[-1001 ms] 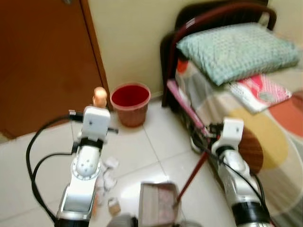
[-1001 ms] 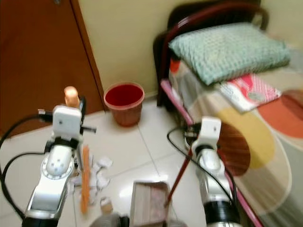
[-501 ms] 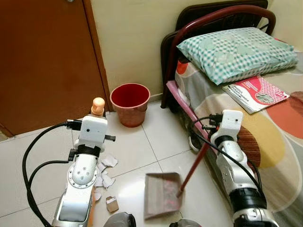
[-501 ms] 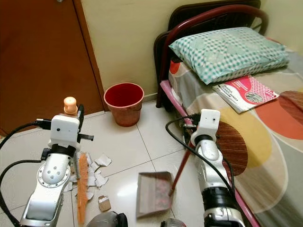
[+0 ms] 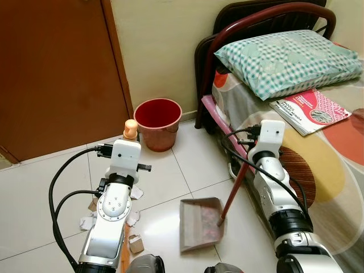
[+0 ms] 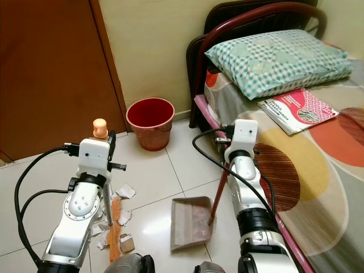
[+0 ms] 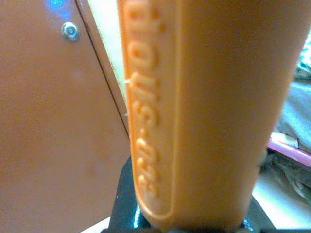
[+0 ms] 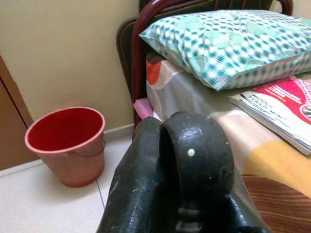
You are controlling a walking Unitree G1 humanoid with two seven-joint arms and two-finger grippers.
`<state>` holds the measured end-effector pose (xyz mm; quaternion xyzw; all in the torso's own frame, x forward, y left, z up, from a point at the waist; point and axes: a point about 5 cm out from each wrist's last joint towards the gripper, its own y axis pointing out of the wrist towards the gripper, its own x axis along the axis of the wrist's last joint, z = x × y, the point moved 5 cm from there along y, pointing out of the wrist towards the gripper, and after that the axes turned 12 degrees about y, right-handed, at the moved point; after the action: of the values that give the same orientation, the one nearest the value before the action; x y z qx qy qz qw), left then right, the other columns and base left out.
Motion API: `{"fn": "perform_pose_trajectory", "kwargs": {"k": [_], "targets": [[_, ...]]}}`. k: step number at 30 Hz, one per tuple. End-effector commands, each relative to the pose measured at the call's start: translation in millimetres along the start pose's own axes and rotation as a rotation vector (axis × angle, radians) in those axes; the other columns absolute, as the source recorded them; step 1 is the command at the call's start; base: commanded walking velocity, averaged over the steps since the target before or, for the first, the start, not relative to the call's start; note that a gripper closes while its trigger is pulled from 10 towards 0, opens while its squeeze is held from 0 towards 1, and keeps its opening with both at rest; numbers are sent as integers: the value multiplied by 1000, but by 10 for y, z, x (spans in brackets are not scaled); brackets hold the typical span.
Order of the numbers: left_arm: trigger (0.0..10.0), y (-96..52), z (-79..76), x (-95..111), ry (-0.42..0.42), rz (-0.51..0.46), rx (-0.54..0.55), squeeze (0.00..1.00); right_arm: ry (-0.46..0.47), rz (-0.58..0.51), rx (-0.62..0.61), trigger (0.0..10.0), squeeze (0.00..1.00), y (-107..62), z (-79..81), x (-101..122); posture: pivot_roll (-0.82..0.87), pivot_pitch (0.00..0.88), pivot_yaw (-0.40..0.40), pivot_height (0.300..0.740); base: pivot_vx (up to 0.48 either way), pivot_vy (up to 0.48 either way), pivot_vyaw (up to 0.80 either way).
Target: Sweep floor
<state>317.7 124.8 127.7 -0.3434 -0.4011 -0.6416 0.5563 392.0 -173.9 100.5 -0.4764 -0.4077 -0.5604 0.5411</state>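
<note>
Both arms were silver metal with round joints. The left arm (image 5: 111,211) had a ring of small holes and looping black cables; the right arm (image 5: 277,190) had black cables and a black collar. White boxy wrist blocks topped both.

1 bin (image 5: 157,123), 1 dustpan (image 5: 199,223), 1 broom (image 6: 115,219), 1 pillow (image 5: 278,54), 1 mag (image 5: 308,109), approx 8 paper scraps (image 6: 125,190).

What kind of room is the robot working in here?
Most likely a bedroom in a home. A bed with a dark red metal frame carries a green checked pillow, a brown wooden door stands in the cream wall, and a red plastic bucket sits on the white tiled floor.
</note>
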Motion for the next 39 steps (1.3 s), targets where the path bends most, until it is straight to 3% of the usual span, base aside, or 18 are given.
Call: {"fn": "perform_pose_trajectory", "kwargs": {"k": [1,7,11,14,25,39], "targets": [[10000,55,34,82,8,-32,26,0,-2,-39,17,10000,0,43,69,102,8,94,-7,740,0,0,0],[10000,122,150,188,43,-61,80,0,-5,-44,14,10000,0,67,79,105,8,108,-13,740,0,0,0],[10000,134,356,256,85,-69,167,0,-2,-40,7,10000,0,74,88,80,14,112,-16,740,0,0,0],[10000,134,378,257,92,-70,177,0,3,-25,-3,10000,0,80,77,34,30,113,-37,740,0,0,0],[10000,214,349,339,60,-87,205,0,10,2,-29,10000,0,73,60,-65,33,113,-46,740,0,0,0],[10000,319,143,731,20,-230,150,0,11,-1,-39,10000,0,84,78,-83,25,115,-30,740,0,0,0]]}}
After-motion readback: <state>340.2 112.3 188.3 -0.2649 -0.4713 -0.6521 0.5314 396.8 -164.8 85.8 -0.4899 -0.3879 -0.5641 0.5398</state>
